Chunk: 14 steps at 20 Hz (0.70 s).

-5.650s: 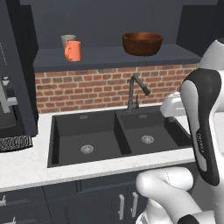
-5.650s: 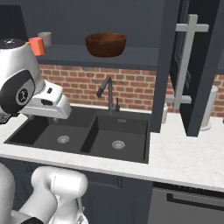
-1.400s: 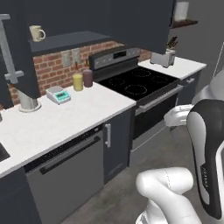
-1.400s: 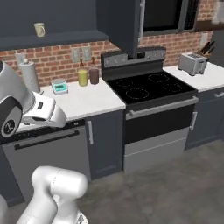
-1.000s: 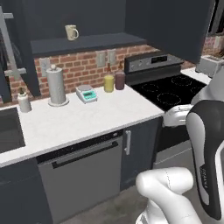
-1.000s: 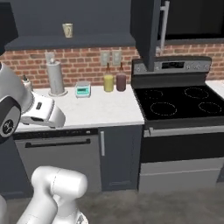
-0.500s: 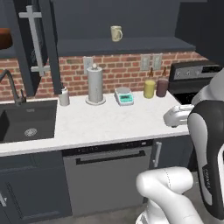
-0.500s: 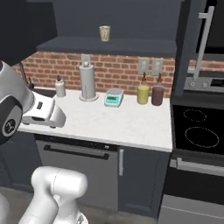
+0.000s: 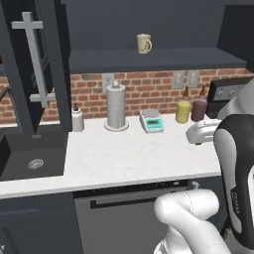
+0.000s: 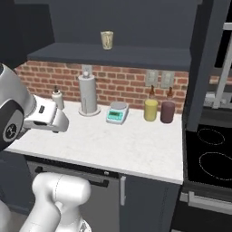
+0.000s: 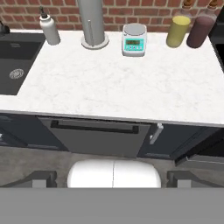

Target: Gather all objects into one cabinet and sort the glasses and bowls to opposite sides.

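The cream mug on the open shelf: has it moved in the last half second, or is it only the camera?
No. The cream mug sits above the paper towel holder and scale just as before; the whole scene slid sideways because the base drove.

The cabinet door (image 9: 34,74) is running off the left base view's top edge, its bar handle (image 9: 35,59) in full view. The sink (image 9: 27,158) is being cropped at the left. The stove (image 10: 208,158) is being cut by the right base view's right edge. The mug's (image 9: 144,43) pattern is reading too small to make out.

A cream patterned mug (image 10: 107,40) stands on a dark shelf (image 10: 113,55) above a white counter (image 10: 113,149) holding a paper-towel holder (image 10: 88,96), kitchen scale (image 10: 117,112), yellow canister (image 10: 151,110) and maroon canister (image 10: 167,112).
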Tool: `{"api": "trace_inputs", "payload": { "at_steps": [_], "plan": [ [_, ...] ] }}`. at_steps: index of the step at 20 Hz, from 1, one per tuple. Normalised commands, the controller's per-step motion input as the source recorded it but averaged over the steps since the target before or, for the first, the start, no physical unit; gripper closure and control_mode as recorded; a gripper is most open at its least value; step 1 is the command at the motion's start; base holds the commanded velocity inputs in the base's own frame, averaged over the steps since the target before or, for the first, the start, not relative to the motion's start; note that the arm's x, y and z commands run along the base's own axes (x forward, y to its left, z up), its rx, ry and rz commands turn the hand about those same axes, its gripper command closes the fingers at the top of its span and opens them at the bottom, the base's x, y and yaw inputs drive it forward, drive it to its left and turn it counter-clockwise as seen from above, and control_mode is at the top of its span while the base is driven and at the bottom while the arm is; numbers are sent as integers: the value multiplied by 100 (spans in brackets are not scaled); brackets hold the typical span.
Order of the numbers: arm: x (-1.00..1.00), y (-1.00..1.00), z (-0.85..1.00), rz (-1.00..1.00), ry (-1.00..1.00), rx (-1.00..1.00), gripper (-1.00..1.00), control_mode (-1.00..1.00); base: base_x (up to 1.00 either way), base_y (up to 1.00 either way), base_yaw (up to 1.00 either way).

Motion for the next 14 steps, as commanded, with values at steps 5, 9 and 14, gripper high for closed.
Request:
{"api": "trace_inputs", "payload": {
  "at_steps": [5, 9, 14],
  "plan": [
    [0, 0, 0, 0, 0, 0, -100, 100, 31, -34, 0],
    [0, 0, 0, 0, 0, 0, -100, 100, 0, -46, -3],
    [0, 0, 0, 0, 0, 0, -100, 100, 2, -31, -14]
  ]
}}
